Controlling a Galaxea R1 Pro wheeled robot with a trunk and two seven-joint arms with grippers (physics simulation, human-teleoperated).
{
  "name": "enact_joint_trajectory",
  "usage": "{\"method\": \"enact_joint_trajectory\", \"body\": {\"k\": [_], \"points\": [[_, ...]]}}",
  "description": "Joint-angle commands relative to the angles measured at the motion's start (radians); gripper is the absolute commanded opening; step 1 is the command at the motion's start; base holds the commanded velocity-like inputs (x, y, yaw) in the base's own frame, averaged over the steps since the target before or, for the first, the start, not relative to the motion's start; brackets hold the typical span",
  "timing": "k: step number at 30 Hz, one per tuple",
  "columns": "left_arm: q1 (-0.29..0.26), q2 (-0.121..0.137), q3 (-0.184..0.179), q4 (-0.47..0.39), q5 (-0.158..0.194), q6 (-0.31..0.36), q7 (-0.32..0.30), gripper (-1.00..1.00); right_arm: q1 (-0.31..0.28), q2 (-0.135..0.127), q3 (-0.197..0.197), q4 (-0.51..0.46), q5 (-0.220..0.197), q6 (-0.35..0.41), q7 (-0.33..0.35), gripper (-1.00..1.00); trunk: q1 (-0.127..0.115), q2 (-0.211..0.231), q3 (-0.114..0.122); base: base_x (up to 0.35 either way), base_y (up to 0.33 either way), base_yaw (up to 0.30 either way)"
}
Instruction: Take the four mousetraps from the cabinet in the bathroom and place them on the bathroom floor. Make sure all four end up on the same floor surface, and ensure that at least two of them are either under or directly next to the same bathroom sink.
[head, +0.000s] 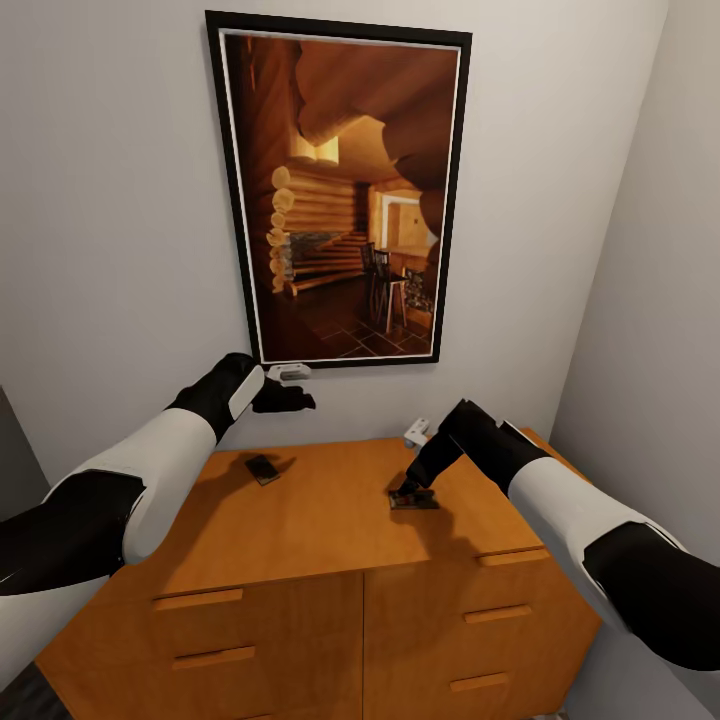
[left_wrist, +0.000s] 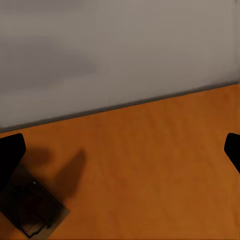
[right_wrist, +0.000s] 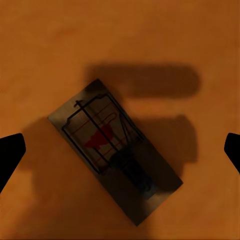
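Mousetraps: two lie on the cabinet (head: 330, 520) top, one (head: 263, 468) at its left, one (right_wrist: 114, 150) directly beneath my right gripper (head: 412, 492), fingers apart. My left gripper (head: 295, 400) hovers spread near the wall.

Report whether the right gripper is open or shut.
Open: in the right wrist view the right gripper's fingertips sit wide apart, either side of the mousetrap.

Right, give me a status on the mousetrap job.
Nothing looks placed yet. Two small flat tan mousetraps lie on the orange-brown wooden cabinet top: one below the left gripper, one right under the right gripper, whose jaws stand wide open above it. Neither is gripped. Left: grasp, carry to the floor, and find the other two.
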Motion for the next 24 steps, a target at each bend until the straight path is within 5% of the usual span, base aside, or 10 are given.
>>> {"method": "enact_joint_trajectory", "body": {"k": [1,24], "points": [[-0.001,0.001,-0.008,-0.002,0.007,0.003,0.001,1.00,-0.001,-0.001,0.002,-0.002,0.009,0.001,0.008,1.00,0.000,-0.001,-0.001,0.000,0.000,0.000],[-0.001,-0.005,-0.007,-0.004,0.007,0.005,-0.001,1.00,-0.001,-0.003,-0.014,-0.002,0.010,-0.002,0.007,1.00,0.000,-0.001,-0.001,0.000,0.000,0.000]]}}
